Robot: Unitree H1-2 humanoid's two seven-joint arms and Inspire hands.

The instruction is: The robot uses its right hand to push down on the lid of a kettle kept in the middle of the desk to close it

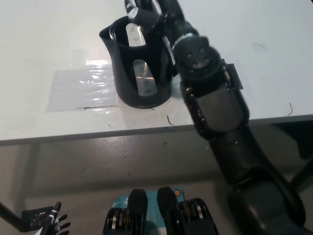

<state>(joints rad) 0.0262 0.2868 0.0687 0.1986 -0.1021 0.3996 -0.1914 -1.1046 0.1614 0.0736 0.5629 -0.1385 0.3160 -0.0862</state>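
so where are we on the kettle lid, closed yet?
Not closed: the kettle on the desk shows an open mouth with its inside visible. Done: the right hand has reached the kettle's far rim, where the lid seems to be, though the lid itself is hard to make out. Left: the push down. The left hand rests at lower left.

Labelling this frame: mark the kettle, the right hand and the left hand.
kettle (142,81): head view, on its dark front wall by the water window.
right hand (144,13): head view, black fingers over the kettle's rim.
left hand (55,223): head view, resting at the bottom-left corner.
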